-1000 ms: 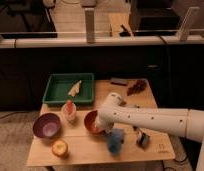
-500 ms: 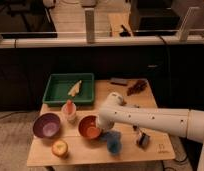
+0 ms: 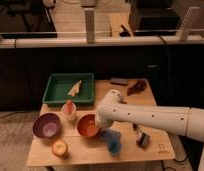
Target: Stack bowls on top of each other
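Counted on the worktop [image 3: 90, 153] — two bowls, one of most else

Two bowls: one purple bowl [image 3: 46, 125] and one orange-red bowl [image 3: 87, 125]. One green tray [image 3: 55, 90] holding one pale piece [image 3: 75, 88], one blue cup [image 3: 113, 141], one round fruit [image 3: 59, 148], one small red-topped container [image 3: 69, 111] — plus one dark block [image 3: 142, 140], one dark reddish lump [image 3: 136, 87], one dark flat piece [image 3: 118, 81]. One gripper [image 3: 101, 131], at the orange-red bowl's right rim.

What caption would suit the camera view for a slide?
Gripper at the rim of the orange-red bowl; the purple bowl sits apart on the wooden table.
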You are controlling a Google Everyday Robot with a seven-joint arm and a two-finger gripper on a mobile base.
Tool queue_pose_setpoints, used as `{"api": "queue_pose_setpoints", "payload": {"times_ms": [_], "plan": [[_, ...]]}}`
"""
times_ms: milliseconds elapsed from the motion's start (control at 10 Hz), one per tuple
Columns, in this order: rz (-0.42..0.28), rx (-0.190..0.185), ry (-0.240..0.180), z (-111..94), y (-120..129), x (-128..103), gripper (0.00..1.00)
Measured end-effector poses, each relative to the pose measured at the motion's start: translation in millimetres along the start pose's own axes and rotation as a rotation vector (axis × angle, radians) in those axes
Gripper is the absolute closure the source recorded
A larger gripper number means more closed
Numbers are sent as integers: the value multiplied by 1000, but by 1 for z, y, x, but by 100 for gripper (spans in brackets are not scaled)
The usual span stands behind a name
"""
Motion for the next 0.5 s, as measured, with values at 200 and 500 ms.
{"api": "queue_pose_setpoints", "payload": {"times_ms": [200,500], "plan": [[-9,-2,3,-5,-3,2,97],[-41,-4,9,-14,-13,7,97]]}}
